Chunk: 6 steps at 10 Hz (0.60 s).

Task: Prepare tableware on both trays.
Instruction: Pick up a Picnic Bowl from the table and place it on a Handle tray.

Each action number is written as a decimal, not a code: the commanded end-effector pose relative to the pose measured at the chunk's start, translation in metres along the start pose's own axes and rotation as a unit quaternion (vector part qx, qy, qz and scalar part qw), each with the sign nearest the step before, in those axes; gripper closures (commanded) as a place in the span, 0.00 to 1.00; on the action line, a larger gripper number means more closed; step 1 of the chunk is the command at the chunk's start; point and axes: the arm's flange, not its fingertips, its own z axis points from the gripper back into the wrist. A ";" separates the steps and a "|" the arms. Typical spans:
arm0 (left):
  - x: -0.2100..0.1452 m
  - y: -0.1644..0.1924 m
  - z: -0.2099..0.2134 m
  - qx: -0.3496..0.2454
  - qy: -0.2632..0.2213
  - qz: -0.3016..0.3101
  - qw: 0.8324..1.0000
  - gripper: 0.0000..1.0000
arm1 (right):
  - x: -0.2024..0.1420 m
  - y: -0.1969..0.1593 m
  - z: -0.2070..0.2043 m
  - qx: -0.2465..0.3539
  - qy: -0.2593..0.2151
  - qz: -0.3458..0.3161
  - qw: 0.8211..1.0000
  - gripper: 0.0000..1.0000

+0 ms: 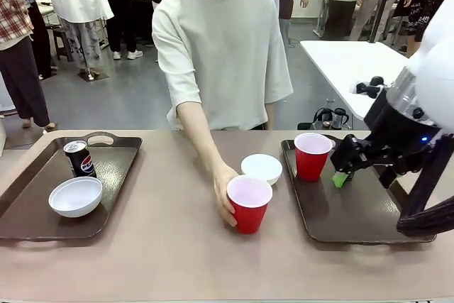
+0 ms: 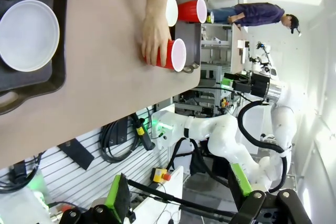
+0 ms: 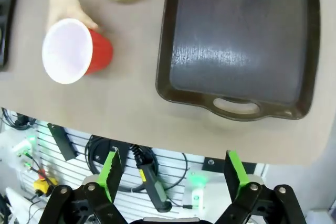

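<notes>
Both jaws apart. The red cup [image 1: 248,204] beside the right tray [image 1: 358,214] looks light, crushable: pinch its rim gently.

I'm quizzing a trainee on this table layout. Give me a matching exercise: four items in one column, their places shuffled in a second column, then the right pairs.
Items
1. drink can
2. red cup nearer the robot
3. red cup farther back
4. bowl farther back

Places
A. on the right tray
B. on the bare table, beside the right tray
C. on the left tray, behind the nearer bowl
D. on the bare table, in the person's hand

Pairs: 1-C, 2-D, 3-A, 4-B
</notes>
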 end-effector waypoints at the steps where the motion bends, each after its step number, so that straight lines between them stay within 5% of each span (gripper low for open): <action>1: 0.000 0.001 0.000 -0.009 -0.002 -0.011 1.000 0.00 | -0.037 -0.027 -0.054 0.009 0.009 0.005 1.000 0.00; 4: 0.000 0.001 0.000 -0.009 -0.002 -0.011 1.000 0.00 | -0.035 -0.031 -0.058 0.008 0.015 -0.002 1.000 0.00; 5: 0.000 0.001 0.000 -0.009 -0.002 -0.011 1.000 0.00 | 0.006 -0.011 -0.007 -0.004 0.012 -0.008 1.000 0.00; 6: 0.000 0.001 0.000 -0.009 -0.002 -0.011 1.000 0.00 | 0.006 -0.011 -0.007 -0.004 0.012 -0.008 1.000 0.00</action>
